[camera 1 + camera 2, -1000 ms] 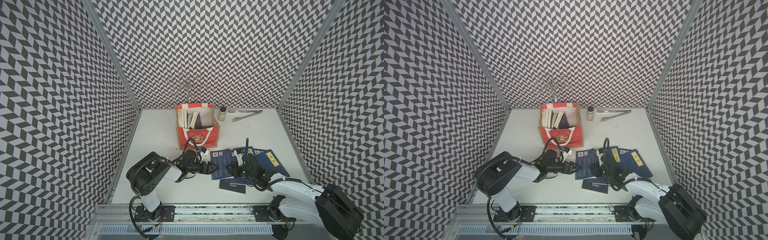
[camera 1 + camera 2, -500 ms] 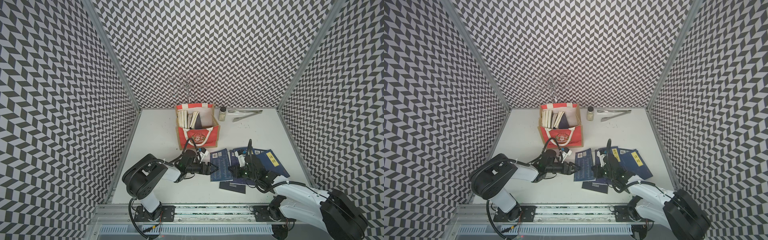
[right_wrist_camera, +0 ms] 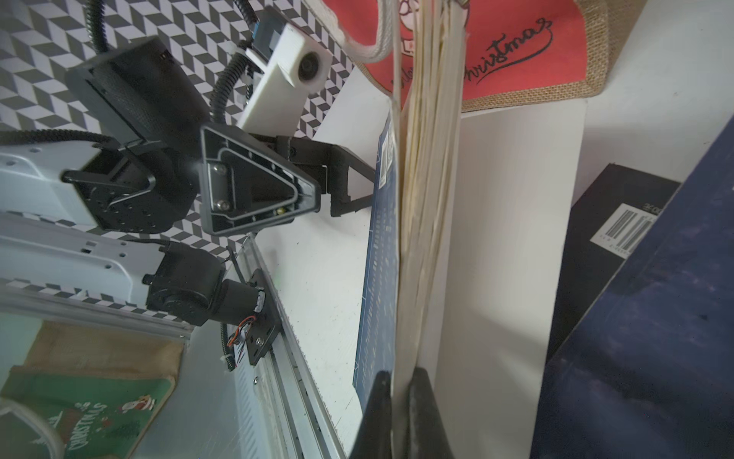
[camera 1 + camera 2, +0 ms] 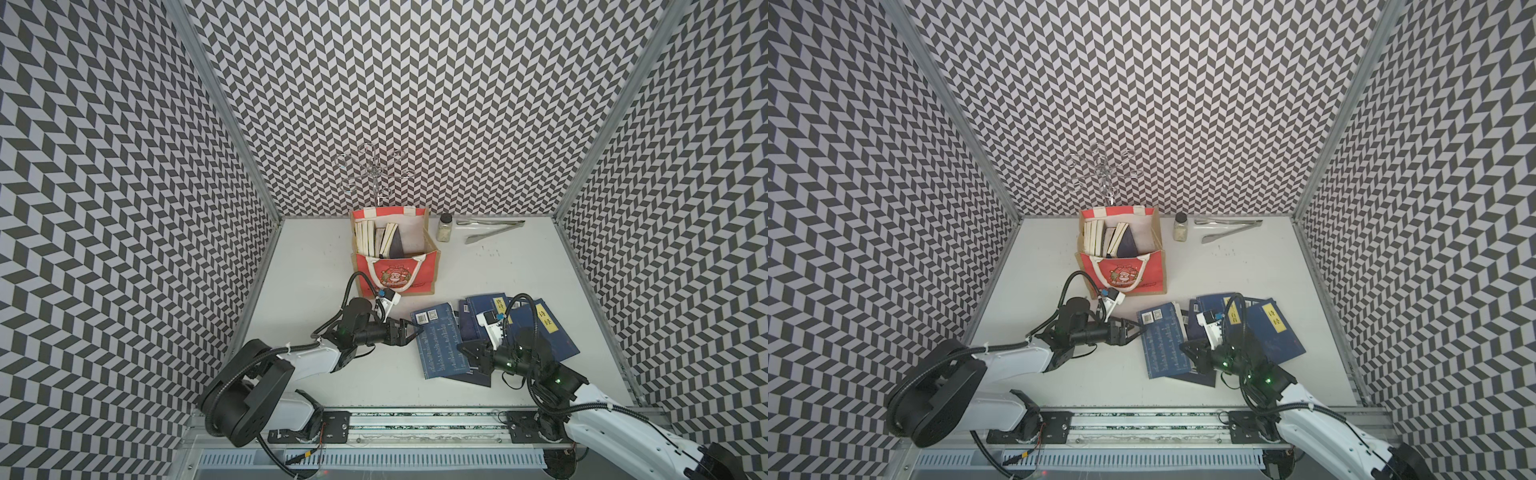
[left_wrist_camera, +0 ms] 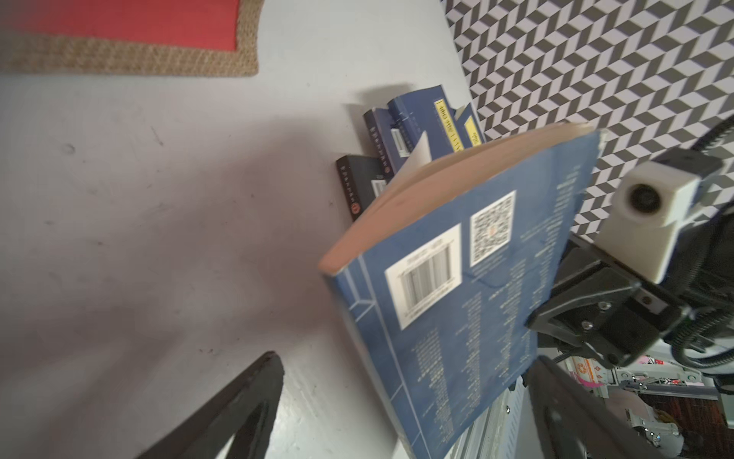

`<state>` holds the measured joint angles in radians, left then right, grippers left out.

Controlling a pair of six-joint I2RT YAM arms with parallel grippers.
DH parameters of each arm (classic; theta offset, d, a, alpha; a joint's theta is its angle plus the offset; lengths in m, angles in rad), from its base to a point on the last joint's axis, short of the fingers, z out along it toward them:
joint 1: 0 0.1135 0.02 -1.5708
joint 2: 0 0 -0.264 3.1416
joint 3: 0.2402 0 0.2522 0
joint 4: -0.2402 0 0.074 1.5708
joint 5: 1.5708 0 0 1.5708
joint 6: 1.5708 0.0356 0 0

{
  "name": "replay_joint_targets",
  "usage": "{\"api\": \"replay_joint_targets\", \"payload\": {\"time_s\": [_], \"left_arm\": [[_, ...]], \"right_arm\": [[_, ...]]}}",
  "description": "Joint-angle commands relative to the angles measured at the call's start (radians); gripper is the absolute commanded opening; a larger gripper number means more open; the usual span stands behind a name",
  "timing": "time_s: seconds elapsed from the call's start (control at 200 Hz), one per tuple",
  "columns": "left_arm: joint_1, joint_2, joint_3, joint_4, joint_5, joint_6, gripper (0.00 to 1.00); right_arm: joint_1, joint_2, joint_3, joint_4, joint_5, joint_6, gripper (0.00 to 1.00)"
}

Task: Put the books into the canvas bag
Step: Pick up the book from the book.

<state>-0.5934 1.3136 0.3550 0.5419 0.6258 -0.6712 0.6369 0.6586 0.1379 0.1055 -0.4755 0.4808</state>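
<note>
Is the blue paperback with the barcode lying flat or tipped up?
Tipped up: the right gripper pinches the pages of the blue barcoded paperback, its cover angled off the white table.

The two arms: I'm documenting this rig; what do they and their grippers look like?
The left arm and right arm have white shells, black joints with green lights and black ribbed cables. Each wrist carries a white camera block. The left gripper and right gripper are black, triangular, with tapered fingers.
</note>
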Motion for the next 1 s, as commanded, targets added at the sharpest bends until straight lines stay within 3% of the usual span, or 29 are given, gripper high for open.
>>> {"api": "replay_joint_targets", "payload": {"time_s": [0.0,0.265,0.476,0.716,0.806,0.876,0.991], "left_arm": [[-0.001,-0.068,-0.018,0.013,0.02,0.0,0.93],[0.0,-0.16,0.058,-0.244,0.014,-0.015,0.81],[0.019,-0.224,0.186,-0.552,-0.016,0.071,0.81],[0.04,-0.234,0.259,-0.638,0.151,0.129,0.71],[0.04,-0.234,0.314,-0.764,0.126,0.207,0.74],[0.046,-0.238,0.346,-0.844,0.068,0.238,0.82],[0.072,-0.248,0.384,-0.906,0.077,0.267,0.94]], "right_arm": [[-0.003,0.0,0.011,0.109,-0.085,-0.05,0.0],[-0.005,0.057,0.075,0.126,-0.268,-0.139,0.0],[-0.003,0.109,0.075,0.179,-0.386,-0.159,0.0],[-0.003,0.056,0.075,0.157,-0.352,-0.141,0.0],[-0.004,0.039,0.075,0.161,-0.342,-0.133,0.0],[-0.005,0.02,0.075,0.164,-0.332,-0.124,0.0],[-0.008,0.006,0.075,0.162,-0.295,-0.115,0.0]]}}
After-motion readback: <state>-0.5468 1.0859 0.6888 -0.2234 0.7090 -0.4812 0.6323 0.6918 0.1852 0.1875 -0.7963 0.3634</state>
